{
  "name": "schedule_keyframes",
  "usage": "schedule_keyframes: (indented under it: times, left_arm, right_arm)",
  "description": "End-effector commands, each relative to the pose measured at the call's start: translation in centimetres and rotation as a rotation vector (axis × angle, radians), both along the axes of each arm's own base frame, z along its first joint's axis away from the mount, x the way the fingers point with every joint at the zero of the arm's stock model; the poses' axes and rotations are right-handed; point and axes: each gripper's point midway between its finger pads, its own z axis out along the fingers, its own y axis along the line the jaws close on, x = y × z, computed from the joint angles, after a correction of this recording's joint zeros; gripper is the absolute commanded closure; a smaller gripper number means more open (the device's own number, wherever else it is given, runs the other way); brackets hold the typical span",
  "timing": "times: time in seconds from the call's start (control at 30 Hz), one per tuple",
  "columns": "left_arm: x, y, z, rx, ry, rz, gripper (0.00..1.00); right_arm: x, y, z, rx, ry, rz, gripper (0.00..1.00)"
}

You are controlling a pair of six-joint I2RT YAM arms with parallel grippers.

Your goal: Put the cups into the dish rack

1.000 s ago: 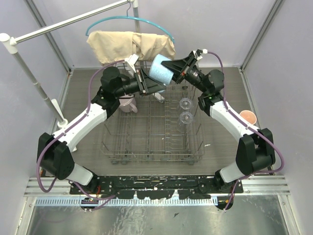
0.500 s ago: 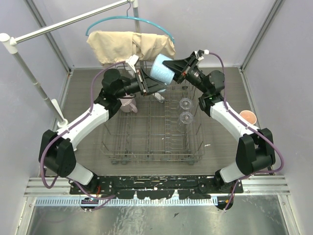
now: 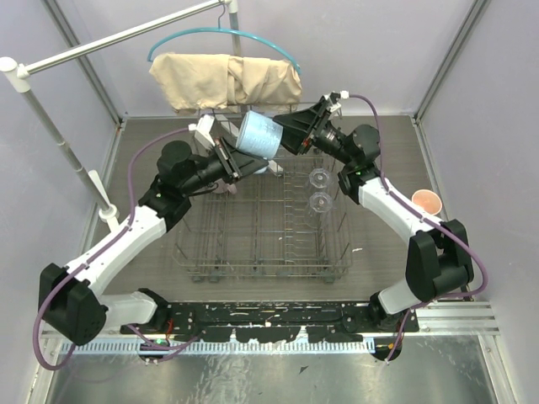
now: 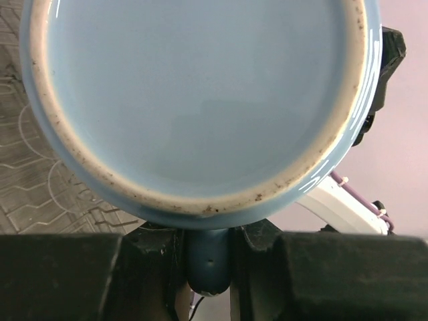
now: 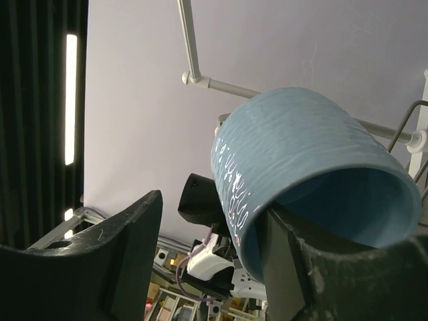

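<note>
The light blue mug [image 3: 257,135] hangs in the air over the back edge of the dish rack [image 3: 261,244], tilted on its side. My left gripper [image 3: 232,160] is shut on its handle [image 4: 209,257]; the mug's base [image 4: 194,100] fills the left wrist view. My right gripper [image 3: 288,130] is open at the mug's mouth, with one finger [image 5: 294,261] inside the rim [image 5: 321,200] and the other well apart. Two clear tumblers [image 3: 319,178] [image 3: 319,202] stand in the rack's right side. The peach-orange mug [image 3: 427,202] stands on the table at right. The mauve-pink mug is mostly hidden behind my left arm.
A beige cloth [image 3: 227,80] on a teal hanger [image 3: 278,44] hangs just behind the rack. A white pole stand [image 3: 50,126] rises at the left. Grey walls close in on both sides.
The blue mug has moved left and a little down with my left gripper. My left arm has drawn back to the left. My right gripper has moved down slightly.
</note>
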Motion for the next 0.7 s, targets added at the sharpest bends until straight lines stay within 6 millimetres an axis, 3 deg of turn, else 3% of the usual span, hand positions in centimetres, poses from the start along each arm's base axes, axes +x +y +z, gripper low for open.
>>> schedule_keyframes:
  times: [0.0,0.17,0.33,0.57,0.67]
  left_arm:
    - [-0.2,1.9,3.6,-0.041,-0.143,0.095,1.0]
    - [-0.8,4.3,3.3,0.064,-0.128,0.198,1.0]
    - [-2.2,8.2,2.2,0.204,-0.072,0.364,1.0]
    - [-4.2,13.4,-0.5,0.387,0.067,0.589,1.0]
    - [-4.3,14.4,-1.1,0.469,0.102,0.657,1.0]
  right_arm:
    - [-1.7,-0.8,2.0,0.008,-0.097,-0.013,0.37]
    - [-1.1,-1.4,0.1,-0.109,-0.089,-0.058,0.35]
    - [-0.1,-2.0,-3.4,-0.385,-0.074,-0.138,0.34]
    - [0.2,-5.9,-5.7,-0.596,-0.077,-0.254,0.34]
    - [-0.2,-7.4,-6.2,-0.665,-0.097,-0.285,0.33]
